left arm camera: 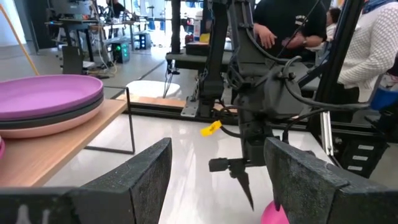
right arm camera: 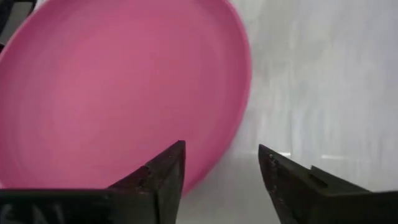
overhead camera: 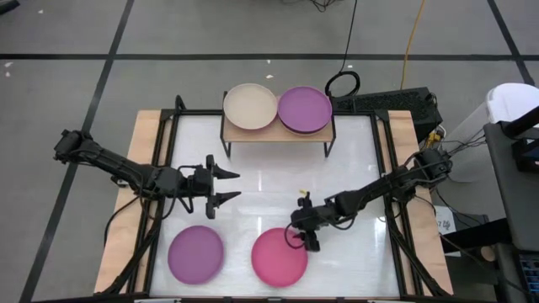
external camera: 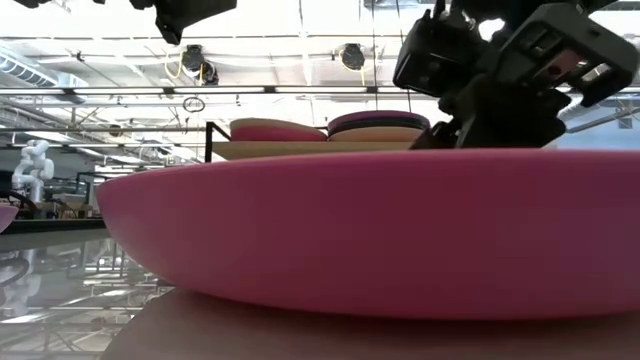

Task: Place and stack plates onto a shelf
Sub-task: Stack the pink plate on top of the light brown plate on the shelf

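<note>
A: So, where does the magenta plate (overhead camera: 280, 257) lie from the right gripper (overhead camera: 301, 237)?

B: It lies flat on the table (overhead camera: 354, 151), at the near edge. The right gripper hangs over its far rim. In the right wrist view one finger is above the plate and the other above bare table, so the rim passes between them. The jaws are parted and grasp nothing.

A: And the left gripper (overhead camera: 226, 187)?

B: It is released too, wide, and it waits in the air left of the centre. It is nearer to the purple plate (overhead camera: 195, 253) on the table, well apart from the magenta one. A plate is round, so it has no long axis; I think only the rim matters for the grip.

A: How many plates do you count?

B: Two on the table. On the shelf (overhead camera: 278, 135) there are two stacks, a beige plate (overhead camera: 249, 106) on top of one and a purple top plate (overhead camera: 304, 108) on the other. How many lie under them, I cannot tell exactly.
</note>
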`<state>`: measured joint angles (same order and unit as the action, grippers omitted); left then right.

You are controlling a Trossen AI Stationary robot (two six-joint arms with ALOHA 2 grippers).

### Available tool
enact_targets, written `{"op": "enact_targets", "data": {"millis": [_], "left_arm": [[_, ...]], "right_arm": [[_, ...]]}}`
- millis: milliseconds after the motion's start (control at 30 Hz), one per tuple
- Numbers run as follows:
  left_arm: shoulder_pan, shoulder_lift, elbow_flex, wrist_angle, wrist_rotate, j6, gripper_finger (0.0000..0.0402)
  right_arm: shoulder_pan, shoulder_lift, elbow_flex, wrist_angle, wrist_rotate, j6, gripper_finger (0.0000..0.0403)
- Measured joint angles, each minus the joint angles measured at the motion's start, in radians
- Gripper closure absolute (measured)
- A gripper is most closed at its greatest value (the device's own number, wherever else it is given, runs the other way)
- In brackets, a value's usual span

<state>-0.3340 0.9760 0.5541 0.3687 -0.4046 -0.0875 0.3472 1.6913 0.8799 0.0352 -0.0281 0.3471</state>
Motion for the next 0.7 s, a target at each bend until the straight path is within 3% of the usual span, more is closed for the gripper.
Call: {"op": "enact_targets", "data": {"millis": [200, 700], "left_arm": [[0.0, 0.0, 0.0, 0.0, 0.0, -0.001, 0.0142], [0.0, 0.0, 0.0, 0.0, 0.0, -0.005, 0.0142]], "right_arm": [[-0.006, 0.0, 0.0, -0.002, 0.026, 0.01, 0.0206], [0.001, 0.012, 0.0, 0.002, 0.027, 0.042, 0.0249]]}}
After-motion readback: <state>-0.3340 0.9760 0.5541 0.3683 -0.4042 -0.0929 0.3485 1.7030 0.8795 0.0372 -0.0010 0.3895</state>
